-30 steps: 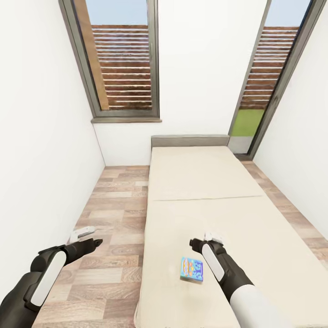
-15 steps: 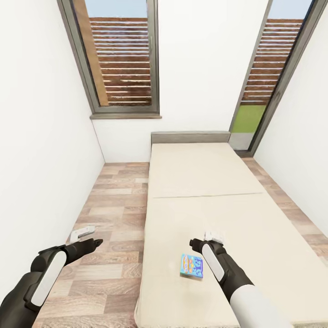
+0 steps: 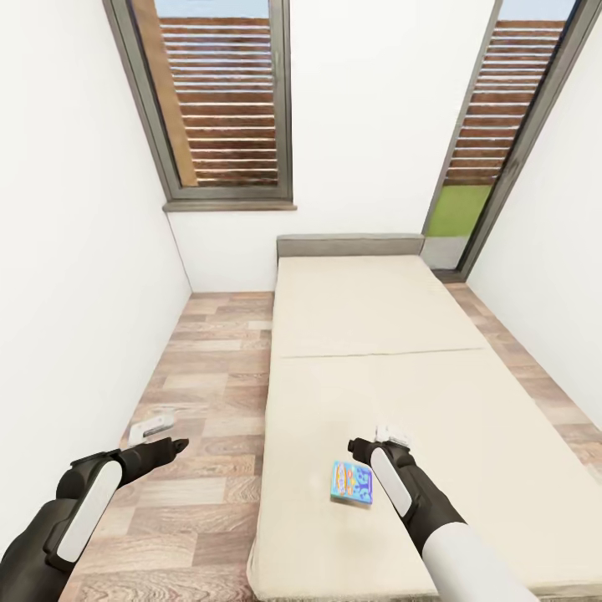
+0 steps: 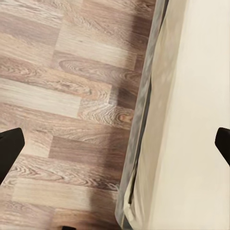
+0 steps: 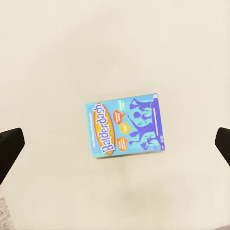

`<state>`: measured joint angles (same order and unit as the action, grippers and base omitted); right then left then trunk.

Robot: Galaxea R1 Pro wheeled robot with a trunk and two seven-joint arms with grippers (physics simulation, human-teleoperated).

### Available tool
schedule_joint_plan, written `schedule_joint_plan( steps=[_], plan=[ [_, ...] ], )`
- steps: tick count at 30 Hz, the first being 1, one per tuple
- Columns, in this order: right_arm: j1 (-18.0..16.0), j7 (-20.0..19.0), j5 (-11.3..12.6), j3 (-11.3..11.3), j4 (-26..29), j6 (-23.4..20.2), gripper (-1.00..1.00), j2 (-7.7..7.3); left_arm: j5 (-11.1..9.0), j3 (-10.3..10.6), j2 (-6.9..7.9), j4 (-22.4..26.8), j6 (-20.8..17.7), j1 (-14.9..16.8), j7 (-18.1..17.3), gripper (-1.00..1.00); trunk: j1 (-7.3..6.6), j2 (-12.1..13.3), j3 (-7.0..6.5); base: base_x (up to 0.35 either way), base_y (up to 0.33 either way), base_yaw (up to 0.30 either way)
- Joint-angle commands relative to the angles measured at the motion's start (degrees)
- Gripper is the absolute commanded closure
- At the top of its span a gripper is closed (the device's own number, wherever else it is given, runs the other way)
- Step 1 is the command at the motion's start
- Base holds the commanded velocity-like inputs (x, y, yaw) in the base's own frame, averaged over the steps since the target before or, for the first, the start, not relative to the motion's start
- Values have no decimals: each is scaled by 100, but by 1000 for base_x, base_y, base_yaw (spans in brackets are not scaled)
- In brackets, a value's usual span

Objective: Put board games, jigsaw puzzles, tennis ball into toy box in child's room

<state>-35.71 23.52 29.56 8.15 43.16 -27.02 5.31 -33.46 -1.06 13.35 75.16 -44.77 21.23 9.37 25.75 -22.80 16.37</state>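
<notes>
Near the bed's (image 3: 376, 334) foot edge, my right fingers (image 5: 225, 143) hang wide over the blue board game (image 5: 125, 125); left fingers (image 4: 9, 148) wide too.

Over the interval the head view shifted as a whole: the bed (image 3: 376, 401) headboard, the window (image 3: 219, 100) sill and the floor (image 3: 205, 376) boards all sat progressively higher in the picture, which was a camera move and not a move of those things. The small blue board game (image 3: 352, 484) on the mattress likewise drifted slightly upward in the head view, consistent with the same camera shift. Relative to the arms, which held their places in the picture, the board game ended a little nearer the right pincer (image 3: 380, 441) than it had been.
</notes>
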Motion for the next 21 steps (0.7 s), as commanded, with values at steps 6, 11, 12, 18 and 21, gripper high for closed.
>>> schedule_joint_plan(
  steps=[6, 11, 12, 18, 21],
  plan=[
    [-5, 56, 58, 20, 9, 54, -100, -3, -63, 0, 1, 7, -23, 4, 48, -100, 3, -12, 68, 0, 0, 0],
    [-2, 56, 58, 20, -16, 213, -100, -3, -62, 0, 1, 3, -20, 4, 48, -100, 3, -12, 115, 0, 0, 0],
    [-3, 56, 58, 19, -39, 233, -100, -3, -61, 2, 1, 2, -19, 4, 50, -100, 3, -12, 125, 0, 0, 0],
    [-5, 56, 6, 13, -172, 308, -100, 2, -59, 3, 1, 0, -15, 4, 54, -100, 3, -12, 182, 0, 0, 0],
    [-5, 56, -39, 12, -202, 348, -100, 4, -57, 2, 1, -1, -15, 4, 55, -100, 3, -12, 210, 0, 0, 0]
  ],
)
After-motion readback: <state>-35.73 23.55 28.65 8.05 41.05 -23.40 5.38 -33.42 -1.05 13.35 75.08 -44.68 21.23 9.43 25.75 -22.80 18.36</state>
